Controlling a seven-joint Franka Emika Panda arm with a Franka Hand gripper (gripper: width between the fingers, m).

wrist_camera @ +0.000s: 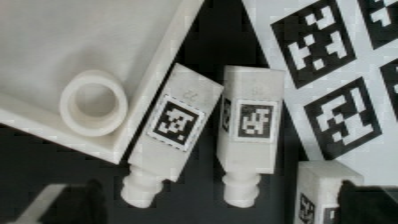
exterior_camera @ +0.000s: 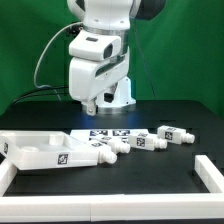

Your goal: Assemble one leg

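Observation:
Several white legs with black-and-white tags lie in a row on the black table: one (exterior_camera: pixel 105 149) next to the tray piece, then others (exterior_camera: pixel 127 143) (exterior_camera: pixel 150 140) (exterior_camera: pixel 178 134) toward the exterior view's right. In the wrist view two legs (wrist_camera: pixel 173 128) (wrist_camera: pixel 249 122) lie side by side with their stub ends toward the camera, and a third (wrist_camera: pixel 322 196) shows in part. My gripper (exterior_camera: pixel 97 108) (wrist_camera: pixel 217 212) hangs above them, open and empty. Its dark fingers (wrist_camera: pixel 57 205) show at the picture's edges.
The large white tray-like piece (exterior_camera: pixel 30 148) (wrist_camera: pixel 54 60) with a round hole lies at the exterior view's left, touching the nearest leg. The marker board (exterior_camera: pixel 108 130) (wrist_camera: pixel 329 45) lies behind the legs. A white raised border (exterior_camera: pixel 210 172) frames the table's front and sides.

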